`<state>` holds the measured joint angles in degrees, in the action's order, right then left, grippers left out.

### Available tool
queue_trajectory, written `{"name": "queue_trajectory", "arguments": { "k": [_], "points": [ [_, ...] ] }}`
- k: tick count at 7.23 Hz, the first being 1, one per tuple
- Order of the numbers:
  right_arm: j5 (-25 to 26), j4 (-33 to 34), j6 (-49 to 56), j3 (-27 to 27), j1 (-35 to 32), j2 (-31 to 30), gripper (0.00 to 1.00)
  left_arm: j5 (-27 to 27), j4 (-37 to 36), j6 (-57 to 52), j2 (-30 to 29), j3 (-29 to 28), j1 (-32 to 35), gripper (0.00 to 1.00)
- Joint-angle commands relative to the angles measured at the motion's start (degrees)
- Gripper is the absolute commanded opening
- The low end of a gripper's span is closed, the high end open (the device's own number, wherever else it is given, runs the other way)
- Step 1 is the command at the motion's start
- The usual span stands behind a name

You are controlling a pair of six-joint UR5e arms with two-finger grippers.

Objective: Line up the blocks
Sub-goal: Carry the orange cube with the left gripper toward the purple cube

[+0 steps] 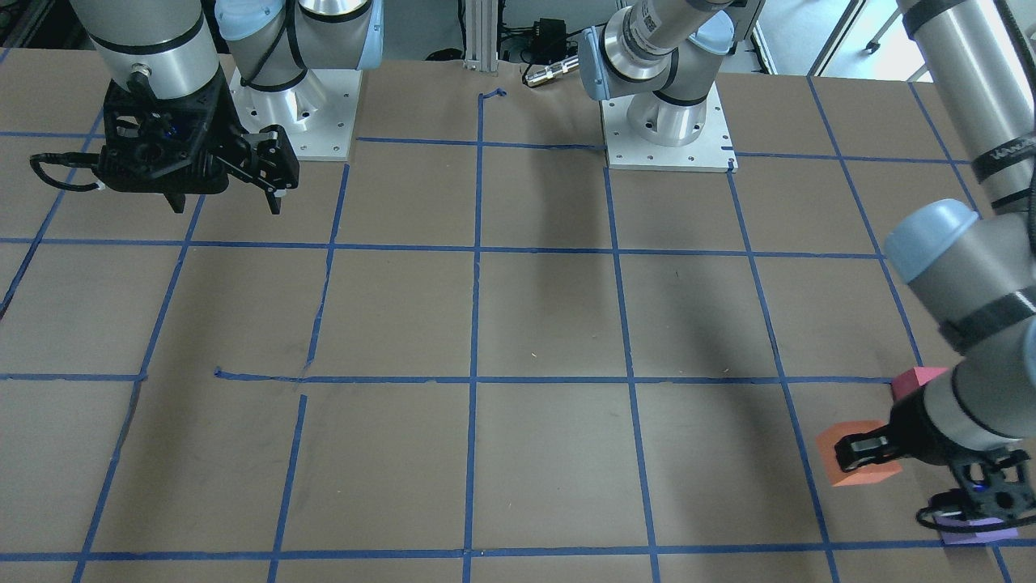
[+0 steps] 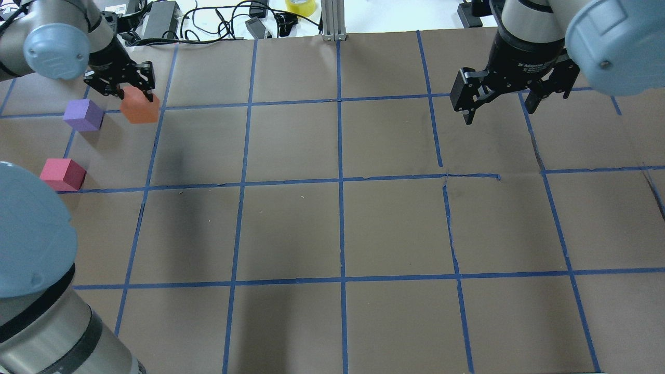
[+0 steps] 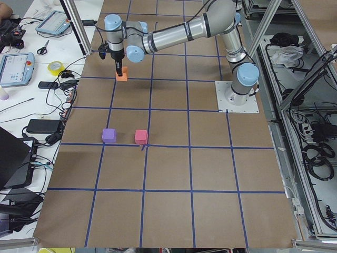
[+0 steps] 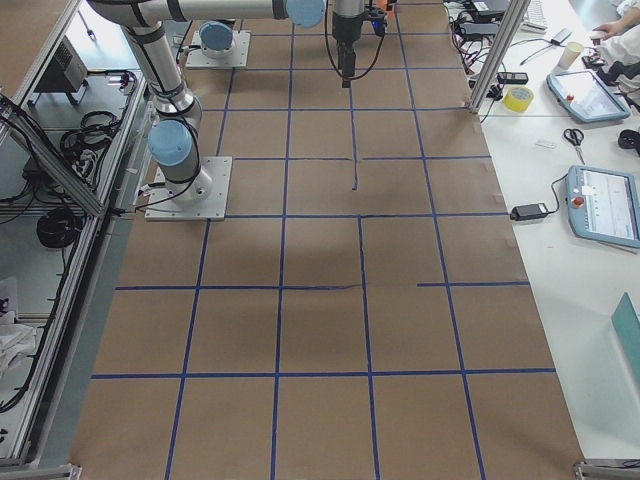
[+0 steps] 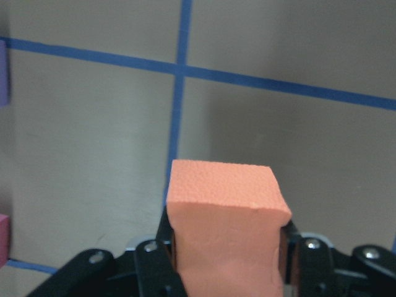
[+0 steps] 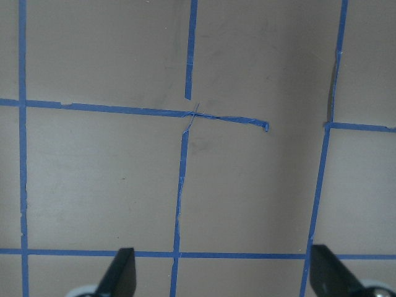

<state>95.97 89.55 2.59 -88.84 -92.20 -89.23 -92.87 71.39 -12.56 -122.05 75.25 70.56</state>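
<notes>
My left gripper (image 2: 136,96) is shut on the orange block (image 2: 140,106) at the table's far left. In the left wrist view the orange block (image 5: 226,229) sits squeezed between the two fingers, well above the paper. The purple block (image 2: 83,115) lies to its left on the table. The pinkish-red block (image 2: 62,174) lies nearer the robot, on a blue line. In the front-facing view the orange block (image 1: 858,453), the purple block (image 1: 975,530) and the pinkish-red block (image 1: 914,380) are at the right edge. My right gripper (image 2: 499,106) is open and empty, high over the far right.
The table is brown paper with a grid of blue tape (image 2: 340,179), torn in places. Cables, power bricks and a yellow tape roll (image 2: 300,6) lie beyond the far edge. The arms' base plates (image 1: 668,129) stand at the robot's side.
</notes>
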Motion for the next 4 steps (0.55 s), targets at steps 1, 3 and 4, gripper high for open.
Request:
{"name": "queue_trajectory", "arguments": {
  "k": [1, 3, 4],
  "points": [
    [0.1, 0.0, -0.1, 0.0, 0.0, 0.0, 1.0, 0.0, -0.1, -14.0, -1.3, -1.1, -9.3, 0.0],
    [0.1, 0.0, -0.1, 0.0, 0.0, 0.0, 1.0, 2.9, -0.2, -13.8, -3.8, -4.7, -12.5, 0.0],
    [0.1, -0.1, -0.1, 0.0, 0.0, 0.0, 1.0, 2.8, -0.3, -14.1, -5.2, -5.6, -13.1, 0.0]
  ]
}}
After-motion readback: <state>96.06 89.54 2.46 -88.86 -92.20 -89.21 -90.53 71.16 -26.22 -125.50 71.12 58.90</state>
